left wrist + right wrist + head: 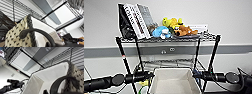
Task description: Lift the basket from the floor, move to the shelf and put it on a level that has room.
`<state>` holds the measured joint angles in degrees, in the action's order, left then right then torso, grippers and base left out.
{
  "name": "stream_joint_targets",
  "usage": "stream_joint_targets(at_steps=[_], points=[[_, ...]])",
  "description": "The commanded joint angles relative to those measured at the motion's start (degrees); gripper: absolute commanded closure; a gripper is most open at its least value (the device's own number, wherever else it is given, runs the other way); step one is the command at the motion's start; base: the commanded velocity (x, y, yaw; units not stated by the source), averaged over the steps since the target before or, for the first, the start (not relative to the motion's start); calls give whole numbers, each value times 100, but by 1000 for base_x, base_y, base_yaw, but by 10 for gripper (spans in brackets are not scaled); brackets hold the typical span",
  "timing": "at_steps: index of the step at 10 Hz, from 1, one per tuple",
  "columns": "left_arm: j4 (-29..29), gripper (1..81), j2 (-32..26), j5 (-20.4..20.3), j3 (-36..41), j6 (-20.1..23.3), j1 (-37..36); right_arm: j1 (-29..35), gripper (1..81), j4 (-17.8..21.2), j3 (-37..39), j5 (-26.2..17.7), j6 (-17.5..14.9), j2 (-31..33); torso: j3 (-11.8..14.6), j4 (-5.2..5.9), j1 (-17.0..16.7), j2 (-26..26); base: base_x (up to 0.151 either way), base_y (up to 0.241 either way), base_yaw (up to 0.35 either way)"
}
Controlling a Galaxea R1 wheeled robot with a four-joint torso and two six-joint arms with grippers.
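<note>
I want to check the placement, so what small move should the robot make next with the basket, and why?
Probably ease the basket forward over the second wire tier. It hangs between both arms just in front of the shelf; the top tier holds books and soft toys, while the tier behind the basket looks free.

Leaning books (pixel 137 20), a blue plush (pixel 160 32), yellow plush (pixel 171 22) and brown plush (pixel 185 30) sit high above the pincers; a grey wall band (pixel 106 51) runs behind
</note>
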<state>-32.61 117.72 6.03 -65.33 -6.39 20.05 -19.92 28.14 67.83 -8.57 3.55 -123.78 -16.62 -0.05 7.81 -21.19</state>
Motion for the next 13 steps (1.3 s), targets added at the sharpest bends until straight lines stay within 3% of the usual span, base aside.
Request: stream_joint_targets(at_steps=[1, 8, 13], points=[[-272, 811, -108, -32, 11, 24, -1147, 1169, 811, 289, -25, -48, -30, 105, 0, 0, 0, 0, 0, 0, 0], [-597, 811, 156, 337, -595, 24, -1745, 1441, 811, 412, 493, -39, -21, -360, 0, 0, 0, 0, 0, 0, 0], [-825, 811, 120, 486, -507, 24, -2044, 1775, 811, 544, 265, -109, 23, -202, 0, 0, 0, 0, 0, 0, 0]])
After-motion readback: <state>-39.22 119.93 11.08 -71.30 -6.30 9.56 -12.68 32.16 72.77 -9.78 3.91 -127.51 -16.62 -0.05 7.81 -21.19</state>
